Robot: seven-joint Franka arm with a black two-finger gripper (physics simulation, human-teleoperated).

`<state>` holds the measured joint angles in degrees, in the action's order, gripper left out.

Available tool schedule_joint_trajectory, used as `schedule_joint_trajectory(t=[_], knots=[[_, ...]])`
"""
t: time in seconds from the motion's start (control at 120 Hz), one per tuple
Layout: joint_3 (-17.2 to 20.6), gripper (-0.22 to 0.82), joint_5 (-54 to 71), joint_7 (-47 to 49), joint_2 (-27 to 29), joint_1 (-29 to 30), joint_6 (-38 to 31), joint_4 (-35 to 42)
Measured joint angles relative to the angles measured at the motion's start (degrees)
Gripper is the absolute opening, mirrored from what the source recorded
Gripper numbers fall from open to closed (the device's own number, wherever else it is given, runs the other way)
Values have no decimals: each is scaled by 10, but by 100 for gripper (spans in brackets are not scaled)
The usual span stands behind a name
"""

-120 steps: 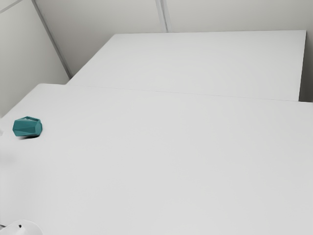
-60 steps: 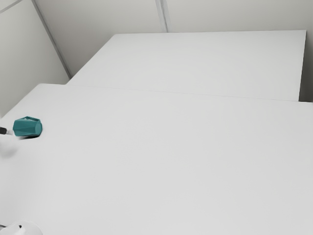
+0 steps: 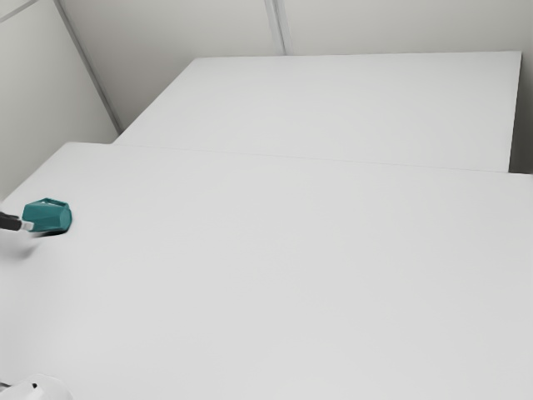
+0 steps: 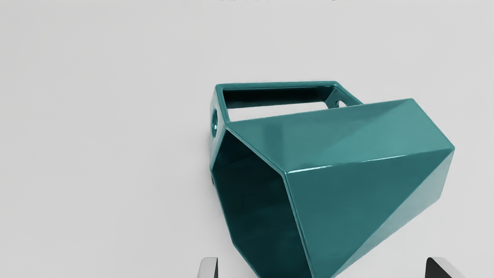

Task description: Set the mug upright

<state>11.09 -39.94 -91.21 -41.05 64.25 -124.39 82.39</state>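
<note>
Glossy teal, faceted mug (image 4: 347, 185) seen tipped on its side on white tabletop (image 3: 283, 275), near the exterior view's left edge. Black two-finger gripper (image 3: 28, 226) opened wide at mug; nothing gripped.

So the exterior view's left edge chops off most of the tool (image 3: 27, 226), and I honestly can't tell if its tip touches the mug (image 3: 47, 217). Some white rounded thing (image 3: 40, 390) gets cut off at the bottom too, no clue what. In the wrist view, the frame clips the mug's rim and both fingers (image 4: 208, 268), the mug's underside is hidden, and some dark specks (image 4: 335, 0) past the handle (image 4: 278, 85) are too tiny to make out.
</note>
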Motion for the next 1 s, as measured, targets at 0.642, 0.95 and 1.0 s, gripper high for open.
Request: schedule_joint_trajectory(t=[0.642,0.95,1.0], knots=[[8,36,-6,-26,1,-18,3,14],[15,4,-4,-30,11,-24,-2,11],[15,-1,-3,-31,12,-24,-2,9]])
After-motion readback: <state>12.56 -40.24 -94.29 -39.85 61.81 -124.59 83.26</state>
